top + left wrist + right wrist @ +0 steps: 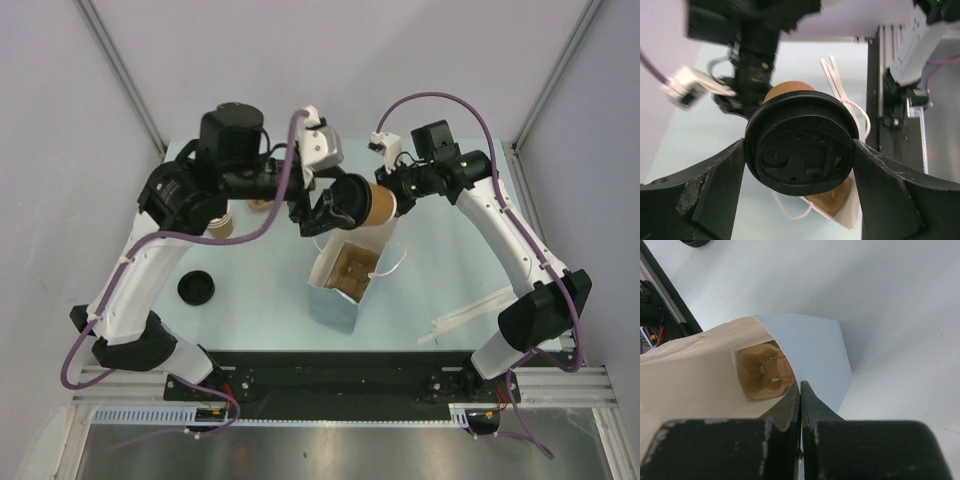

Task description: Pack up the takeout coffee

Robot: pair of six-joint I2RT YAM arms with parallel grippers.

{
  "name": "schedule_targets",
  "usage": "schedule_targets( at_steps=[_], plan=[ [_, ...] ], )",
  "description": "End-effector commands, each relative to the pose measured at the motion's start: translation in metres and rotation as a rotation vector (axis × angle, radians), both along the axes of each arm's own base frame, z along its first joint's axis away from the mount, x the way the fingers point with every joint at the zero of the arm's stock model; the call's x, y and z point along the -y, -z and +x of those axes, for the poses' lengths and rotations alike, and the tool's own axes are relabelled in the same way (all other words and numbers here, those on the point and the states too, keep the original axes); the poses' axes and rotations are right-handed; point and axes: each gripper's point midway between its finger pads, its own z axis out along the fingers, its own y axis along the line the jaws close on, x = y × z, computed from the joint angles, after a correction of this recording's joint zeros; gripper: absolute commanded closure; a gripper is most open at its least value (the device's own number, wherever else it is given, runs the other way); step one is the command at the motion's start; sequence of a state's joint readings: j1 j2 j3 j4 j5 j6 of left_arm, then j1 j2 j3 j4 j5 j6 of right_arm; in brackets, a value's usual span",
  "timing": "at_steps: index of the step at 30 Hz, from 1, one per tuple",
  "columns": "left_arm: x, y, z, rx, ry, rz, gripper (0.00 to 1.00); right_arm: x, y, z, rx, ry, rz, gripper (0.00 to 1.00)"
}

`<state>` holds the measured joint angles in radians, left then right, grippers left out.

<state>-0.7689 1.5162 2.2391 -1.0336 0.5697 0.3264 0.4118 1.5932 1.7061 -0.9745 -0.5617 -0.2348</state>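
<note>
Loose black lid [196, 288]: well to the left of my left tool, flat on the desk [262, 305]. It is a spare, so I leave it there.
Lidless cup [220, 228]: also left of my left tool and standing apart from it. It is not the one I am packing.
Left tool [799, 150]: spread wide and clamped on the takeout coffee [378, 203] across its black lid, with a finger [715, 190] touching each side of the rim. I judge the lid to be the stiffest ring on the cup, which is why I grip there.
Coffee's place: in the air between my two tools, lying on its side. The lid faces my left wrist and the brown base points toward my right tool. It is over the bag and not yet inside.
Blue paper bag [333, 300]: below my left tool, upright on the desk with its mouth open. A brown cup carrier [764, 374] sits in the bottom to take the cup.
Right tool [800, 386]: closed, with the tips together right at the bag's rim. I think it pinches the paper to hold the mouth open and steady the bag. I cannot tell whether any paper is truly between the tips.
White sticks [470, 318]: right of my right tool and well apart from it, on the desk.
Next, as I judge: I should turn the cup upright before lowering it. Otherwise it may leak at the lid or miss the carrier's socket.
</note>
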Motion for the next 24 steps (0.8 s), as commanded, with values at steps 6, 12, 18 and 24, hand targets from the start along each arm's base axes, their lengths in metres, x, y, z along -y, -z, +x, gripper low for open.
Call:
schedule_targets(
  at_steps=[6,12,18,24],
  plan=[
    [0.002,0.095,0.009,-0.025,-0.059,0.285,0.98,-0.010,-0.032,-0.009,0.124,-0.023,0.036,1.00],
    [-0.001,0.136,0.017,-0.024,-0.099,0.405,0.98,-0.014,-0.040,-0.017,0.160,-0.046,0.038,1.00],
    [0.002,0.165,0.014,0.037,-0.100,0.471,0.99,-0.020,-0.058,-0.023,0.230,-0.067,0.072,1.00],
    [0.001,0.188,0.005,0.147,-0.083,0.508,0.99,-0.025,-0.066,-0.035,0.282,-0.092,0.107,1.00]
  ],
)
